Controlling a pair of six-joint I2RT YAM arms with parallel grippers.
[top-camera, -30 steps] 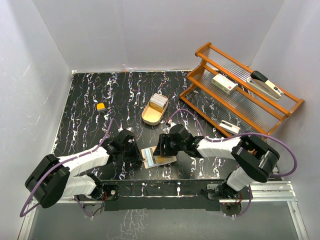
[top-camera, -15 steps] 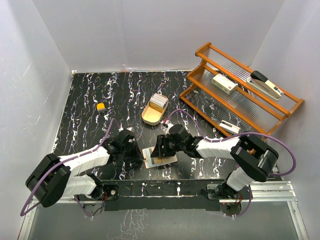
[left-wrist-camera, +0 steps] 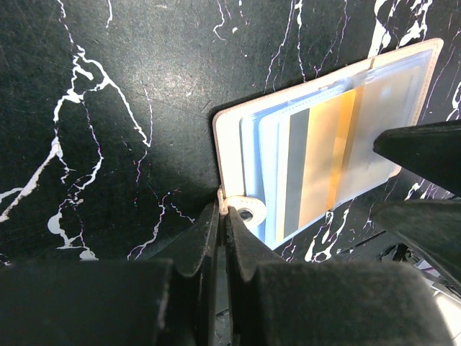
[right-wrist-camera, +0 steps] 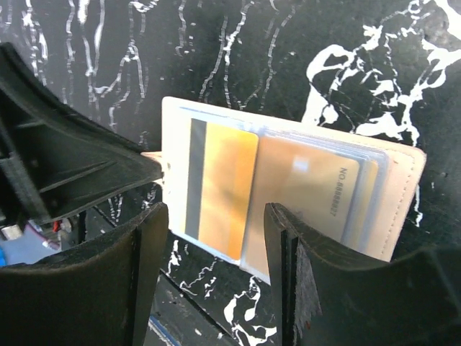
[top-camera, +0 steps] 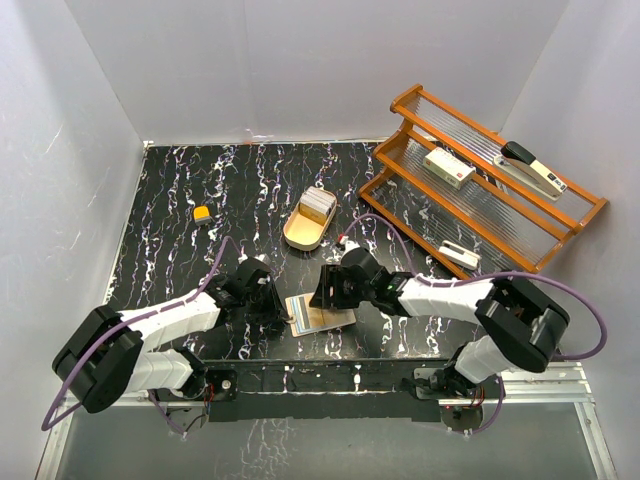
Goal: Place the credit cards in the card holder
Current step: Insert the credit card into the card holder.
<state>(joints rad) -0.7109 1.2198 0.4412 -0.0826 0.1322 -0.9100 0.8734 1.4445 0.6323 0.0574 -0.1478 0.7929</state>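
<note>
The tan card holder (top-camera: 322, 315) lies open on the black table near the front edge. My left gripper (top-camera: 279, 312) is shut on its small closure tab (left-wrist-camera: 223, 204) at the holder's left edge (left-wrist-camera: 232, 133). A gold card with a grey stripe (left-wrist-camera: 317, 166) lies partly in the holder's clear sleeves, and it also shows in the right wrist view (right-wrist-camera: 222, 189). My right gripper (top-camera: 326, 291) hangs open and empty just over the holder (right-wrist-camera: 400, 196), with its jaws (right-wrist-camera: 216, 220) apart on either side of the card. A stack of pale cards (top-camera: 318, 205) sits in the gold oval tray (top-camera: 296, 237).
A wooden slatted rack (top-camera: 480, 195) stands at the right with a white box (top-camera: 449, 167), a stapler (top-camera: 533, 168) and a small white item (top-camera: 458, 254) on it. A small yellow object (top-camera: 202, 213) lies at the left. The table's front edge is just beyond the holder.
The right gripper has shifted slightly back and to the right over the holder. The holder has settled a little flatter. The left gripper stays shut on the tab.
</note>
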